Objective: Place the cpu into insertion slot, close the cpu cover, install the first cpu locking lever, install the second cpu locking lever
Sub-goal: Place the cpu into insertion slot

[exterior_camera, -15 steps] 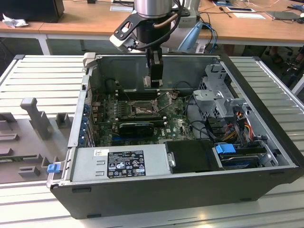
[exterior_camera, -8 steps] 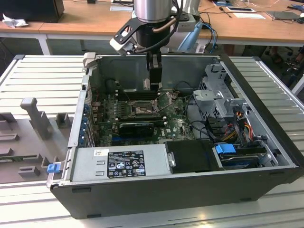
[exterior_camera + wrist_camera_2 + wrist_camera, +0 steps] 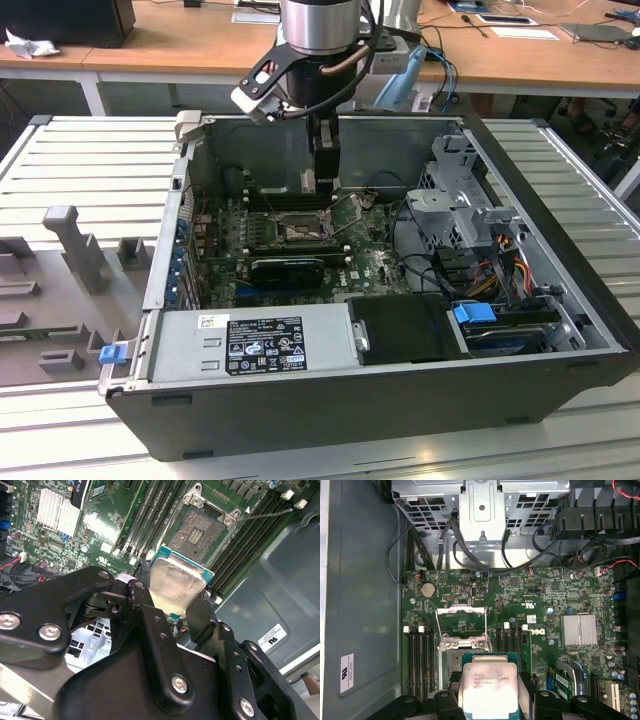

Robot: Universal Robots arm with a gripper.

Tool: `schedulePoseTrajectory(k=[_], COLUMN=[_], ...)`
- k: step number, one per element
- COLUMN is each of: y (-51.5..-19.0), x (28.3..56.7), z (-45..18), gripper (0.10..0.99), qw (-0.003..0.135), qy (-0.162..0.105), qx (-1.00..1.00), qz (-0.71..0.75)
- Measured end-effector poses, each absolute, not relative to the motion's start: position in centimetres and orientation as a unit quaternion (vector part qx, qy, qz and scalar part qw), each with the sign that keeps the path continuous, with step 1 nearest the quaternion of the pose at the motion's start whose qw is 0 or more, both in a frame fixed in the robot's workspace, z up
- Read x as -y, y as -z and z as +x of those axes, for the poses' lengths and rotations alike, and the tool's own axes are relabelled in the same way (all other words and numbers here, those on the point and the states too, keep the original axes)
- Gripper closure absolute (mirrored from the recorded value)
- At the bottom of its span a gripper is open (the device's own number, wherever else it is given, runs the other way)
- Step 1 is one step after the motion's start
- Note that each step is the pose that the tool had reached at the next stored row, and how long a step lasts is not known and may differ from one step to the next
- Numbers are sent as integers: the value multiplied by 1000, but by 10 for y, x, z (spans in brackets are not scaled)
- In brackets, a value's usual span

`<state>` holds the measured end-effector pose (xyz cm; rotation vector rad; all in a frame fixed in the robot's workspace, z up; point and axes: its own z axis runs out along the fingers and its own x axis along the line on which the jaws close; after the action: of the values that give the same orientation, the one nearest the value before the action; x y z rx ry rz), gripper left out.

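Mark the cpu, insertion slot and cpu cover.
cpu (image 3: 487, 687): first wrist view, silvery lid.
insertion slot (image 3: 197, 531): second wrist view, dark contact bed.
cpu cover (image 3: 461, 609): first wrist view, metal frame bar.

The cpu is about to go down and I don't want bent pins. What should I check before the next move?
1. Grip: ok. The end effector is shut on the cpu, holding two opposite edges.
2. Slot empty: ok. The insertion slot is bare.
3. Cover clear: ok. The cpu cover stands swung open.
4. Levers released: one locking lever stands off the slot, ok; the other, cannot tell.
5. cpu centred over the slot: cannot tell. It overlaps one slot edge in both wrist views.
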<state>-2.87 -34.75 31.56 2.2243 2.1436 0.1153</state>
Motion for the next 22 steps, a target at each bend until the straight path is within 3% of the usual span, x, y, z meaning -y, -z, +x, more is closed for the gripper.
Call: schedulePoseTrajectory(k=[22], y=[-283], x=[347], z=[-32], gripper=[561], qw=[24], qy=[-38], qx=[-703], qz=[710])
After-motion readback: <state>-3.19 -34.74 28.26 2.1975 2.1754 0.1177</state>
